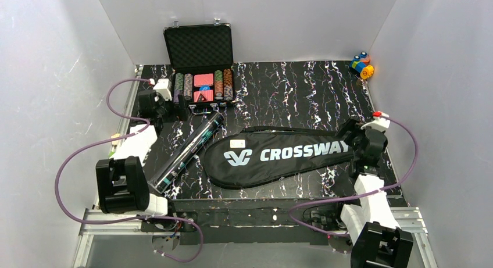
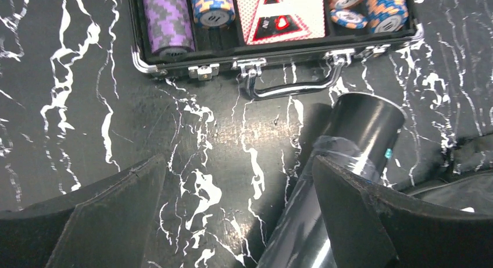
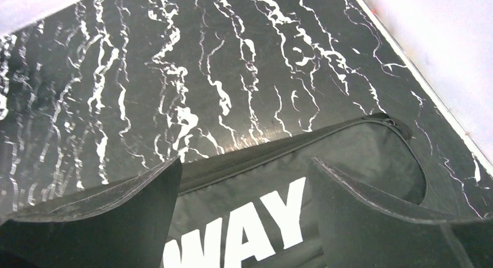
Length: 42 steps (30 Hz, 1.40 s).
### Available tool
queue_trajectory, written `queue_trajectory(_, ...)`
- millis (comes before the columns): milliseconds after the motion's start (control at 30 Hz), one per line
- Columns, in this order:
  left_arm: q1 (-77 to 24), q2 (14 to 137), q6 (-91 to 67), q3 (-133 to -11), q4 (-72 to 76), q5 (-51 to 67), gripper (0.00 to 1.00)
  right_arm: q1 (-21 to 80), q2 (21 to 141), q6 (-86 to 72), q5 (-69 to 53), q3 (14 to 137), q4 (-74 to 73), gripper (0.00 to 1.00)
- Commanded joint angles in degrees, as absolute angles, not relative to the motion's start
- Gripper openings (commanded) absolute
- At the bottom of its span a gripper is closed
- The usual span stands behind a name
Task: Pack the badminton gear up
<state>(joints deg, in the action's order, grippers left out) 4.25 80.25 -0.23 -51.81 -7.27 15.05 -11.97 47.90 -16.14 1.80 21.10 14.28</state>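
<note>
Honestly, the black tube (image 1: 187, 153) lies 4 o'clock off the wide-open left claw (image 2: 237, 163), axis 1-to-7 o'clock overhead; right claw (image 3: 244, 163) gapes empty over the CROSSWAY bag (image 1: 273, 157).

A black, white-veined counter (image 1: 290, 88) carries a CROSSWAY racket bag (image 1: 273, 157), a long black tube (image 1: 189, 149) just left of it, an open poker-chip case (image 1: 199, 46) at the rear and toy blocks (image 1: 361, 65) in the far right corner.
</note>
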Motion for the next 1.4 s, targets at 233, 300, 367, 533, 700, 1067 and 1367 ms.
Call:
queue_trajectory(233,4.39,83.19,-1.2,-37.2,19.97,10.95,0.98,-9.8,52.65,-10.41,2.18,11.75,40.32,0.88)
queue_trajectory(300,4.36,83.43,-0.8,-34.81,25.09,10.52,0.98,-9.11,56.01,-11.07,2.28,12.38,42.22,0.89)
queue_trajectory(367,4.31,84.0,-1.18,-33.05,28.05,10.27,0.98,-7.59,59.26,-10.55,3.03,12.58,44.86,0.89)
queue_trajectory(533,4.39,84.19,-1.74,-25.93,41.58,10.55,0.98,-1.81,67.02,-4.93,8.16,10.44,56.91,0.89)
queue_trajectory(700,4.37,82.72,-0.45,-19.29,50.2,12.57,0.98,2.89,75.71,-0.52,9.54,7.04,70.23,0.9)
queue_trajectory(1067,4.04,85.06,0.78,-16.98,57.26,14.59,0.98,-1.51,76.5,-6.39,12.12,15.48,55.75,0.91)
queue_trajectory(1367,4.04,84.87,0.78,-16.69,57.96,14.54,0.98,-2.11,75.5,-6.21,10.91,14.24,56.72,0.91)
